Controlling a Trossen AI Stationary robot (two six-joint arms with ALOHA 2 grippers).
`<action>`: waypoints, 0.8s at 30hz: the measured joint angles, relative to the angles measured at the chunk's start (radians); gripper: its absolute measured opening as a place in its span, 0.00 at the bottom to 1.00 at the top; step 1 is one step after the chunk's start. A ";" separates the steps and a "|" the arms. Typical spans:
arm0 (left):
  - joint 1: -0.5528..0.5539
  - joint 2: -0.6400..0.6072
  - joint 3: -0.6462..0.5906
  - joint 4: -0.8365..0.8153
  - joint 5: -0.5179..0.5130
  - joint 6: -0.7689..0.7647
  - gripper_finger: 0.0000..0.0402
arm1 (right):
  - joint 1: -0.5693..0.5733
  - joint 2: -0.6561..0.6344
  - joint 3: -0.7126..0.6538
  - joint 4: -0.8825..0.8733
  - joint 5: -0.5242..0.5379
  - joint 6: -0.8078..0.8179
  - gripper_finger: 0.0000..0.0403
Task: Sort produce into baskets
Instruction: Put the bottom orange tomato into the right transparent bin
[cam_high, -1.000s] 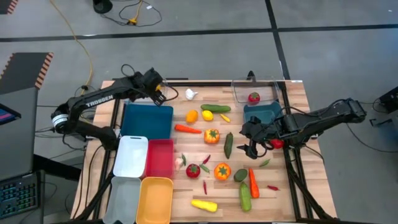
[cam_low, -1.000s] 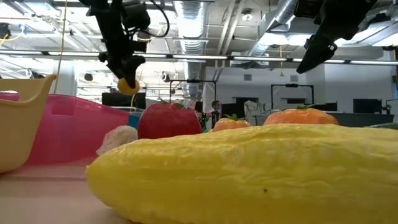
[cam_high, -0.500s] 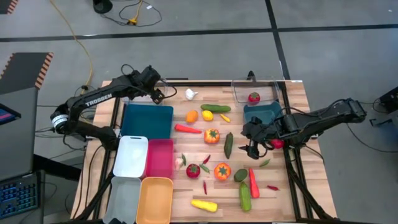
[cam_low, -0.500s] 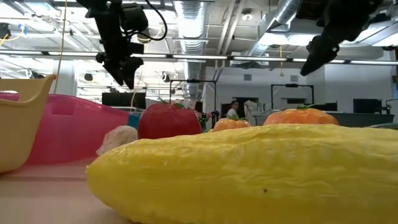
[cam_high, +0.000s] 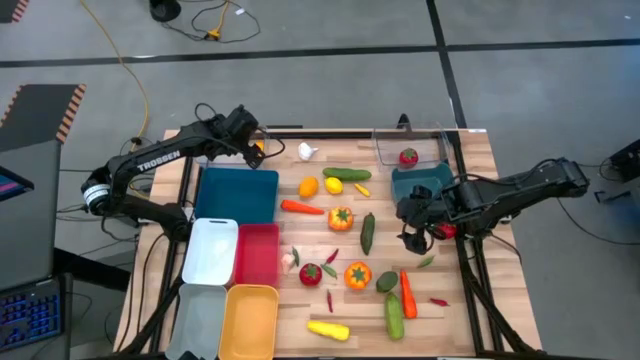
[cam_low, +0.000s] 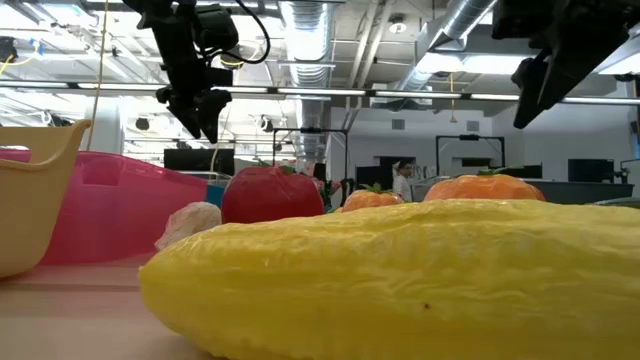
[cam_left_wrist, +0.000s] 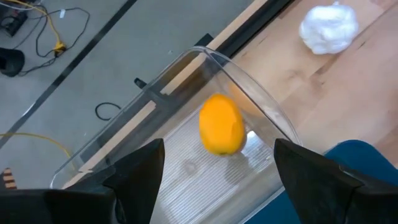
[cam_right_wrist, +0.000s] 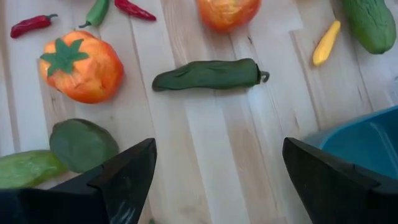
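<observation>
Orange-yellow fruit (cam_left_wrist: 222, 124) lengthwise in clear basket (cam_left_wrist: 249, 81)

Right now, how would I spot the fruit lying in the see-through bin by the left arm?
Find the dark blue basket on the table's left side. At its far edge sits a clear bin, under the left pincer. Inside lies one orange-yellow oval fruit, the only thing there; the white garlic lies outside on bare wood.

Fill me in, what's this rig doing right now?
It's sorting toy produce into bins. The left gripper hangs with fingers open over the clear plastic bin at the table's far left corner, where a small orange fruit lies, apparently just dropped. The right gripper hovers open and empty above the wooden table, near the dark green pepper. Many pieces are still loose.
</observation>
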 joint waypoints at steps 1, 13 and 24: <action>0.000 0.000 0.000 0.000 0.000 0.000 0.72 | 0.000 0.000 0.000 0.000 0.000 0.000 0.94; 0.000 0.000 0.000 0.000 0.000 0.000 0.72 | 0.000 0.000 0.000 0.013 0.000 0.000 0.98; 0.000 0.000 0.000 0.000 0.000 0.000 0.72 | 0.000 0.000 0.000 0.017 0.000 0.000 0.98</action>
